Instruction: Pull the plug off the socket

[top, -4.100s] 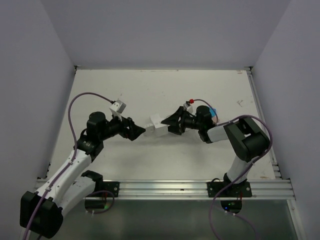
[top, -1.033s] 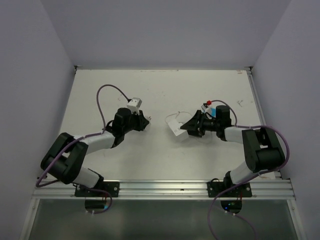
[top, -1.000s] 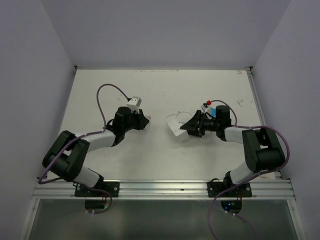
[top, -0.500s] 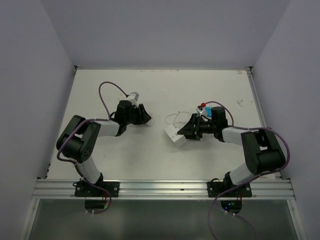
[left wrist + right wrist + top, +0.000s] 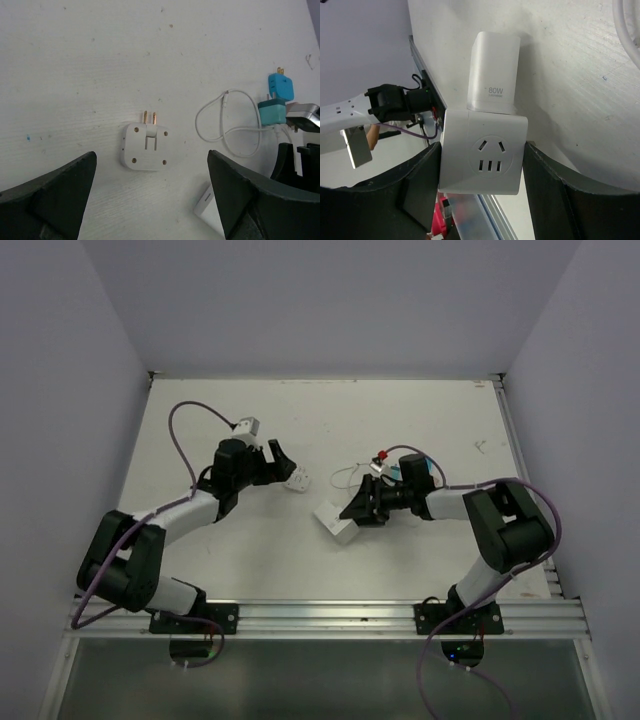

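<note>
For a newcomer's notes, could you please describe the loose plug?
On the table, just ahead of the open left gripper, the plug lies flat. It is small, rounded, white, with two copper prongs and four dots; the socket is a bigger cube.

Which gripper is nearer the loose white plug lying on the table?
Left. The left gripper has the plug just ahead of its open jaws; the right gripper is farther off to the side, closed on the socket.
</note>
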Controlling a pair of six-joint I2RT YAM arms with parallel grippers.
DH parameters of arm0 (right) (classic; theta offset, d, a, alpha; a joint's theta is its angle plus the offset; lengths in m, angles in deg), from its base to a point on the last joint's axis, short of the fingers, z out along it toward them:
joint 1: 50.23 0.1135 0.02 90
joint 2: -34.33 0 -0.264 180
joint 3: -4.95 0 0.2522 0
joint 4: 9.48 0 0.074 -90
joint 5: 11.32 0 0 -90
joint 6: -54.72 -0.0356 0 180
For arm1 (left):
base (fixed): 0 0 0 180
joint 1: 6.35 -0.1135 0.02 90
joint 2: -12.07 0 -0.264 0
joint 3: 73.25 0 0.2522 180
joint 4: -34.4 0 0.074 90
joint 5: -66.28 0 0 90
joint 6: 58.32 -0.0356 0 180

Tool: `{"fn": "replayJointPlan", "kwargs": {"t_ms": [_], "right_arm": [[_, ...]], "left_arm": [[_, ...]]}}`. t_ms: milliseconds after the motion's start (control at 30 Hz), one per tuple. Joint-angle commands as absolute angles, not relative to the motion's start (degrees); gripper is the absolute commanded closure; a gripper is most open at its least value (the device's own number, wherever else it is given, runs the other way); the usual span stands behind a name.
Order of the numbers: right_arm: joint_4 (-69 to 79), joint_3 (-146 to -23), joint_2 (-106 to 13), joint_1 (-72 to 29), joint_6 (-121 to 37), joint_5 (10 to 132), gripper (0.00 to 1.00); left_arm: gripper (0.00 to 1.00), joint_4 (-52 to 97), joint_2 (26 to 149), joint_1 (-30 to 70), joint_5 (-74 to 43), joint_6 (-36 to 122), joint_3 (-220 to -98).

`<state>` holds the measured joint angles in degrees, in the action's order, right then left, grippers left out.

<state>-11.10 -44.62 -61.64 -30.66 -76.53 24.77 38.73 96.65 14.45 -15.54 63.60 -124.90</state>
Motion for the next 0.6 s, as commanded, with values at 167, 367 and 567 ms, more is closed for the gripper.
{"fn": "replayJointPlan", "kwargs": {"t_ms": [167, 367, 567], "right_arm": [[-5.8, -48.9, -63.7, -30.5, -70.4, 24.8, 1.0], [0.8, -50.6, -62.4, -30.8, -65.5, 27.4, 0.59], [3.4, -51.4, -60.7, -32.8, -64.3, 28.7, 0.31]], "left_arm": [[0.04, 27.5, 78.7, 14.0, -21.5, 59.5, -123.6], [0.04, 20.7, 69.6, 14.0, -22.5, 56.6, -123.0], [0.04, 14.6, 63.8, 14.0, -22.2, 54.9, -122.8]]}}
